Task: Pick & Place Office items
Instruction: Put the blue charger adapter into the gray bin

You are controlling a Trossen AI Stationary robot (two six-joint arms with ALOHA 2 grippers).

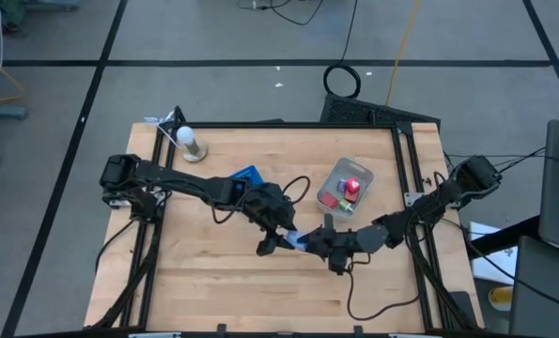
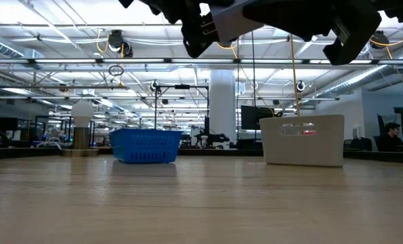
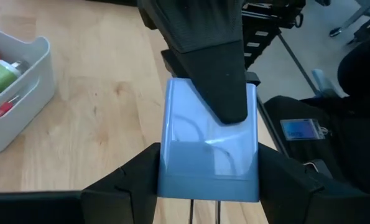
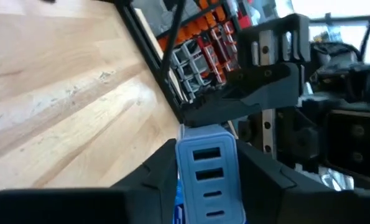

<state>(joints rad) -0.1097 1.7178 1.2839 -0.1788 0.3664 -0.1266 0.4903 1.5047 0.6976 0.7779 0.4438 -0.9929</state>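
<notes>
Two pincers (image 1: 293, 240) meet mid-table, both clamped on one light blue block (image 3: 209, 146) held above the wood; the left should release only once the right's grip is firm.

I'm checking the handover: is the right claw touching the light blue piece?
Touching. In the left wrist view a finger of the right claw lies on the light blue piece, held between the left claw's fingers.
</notes>
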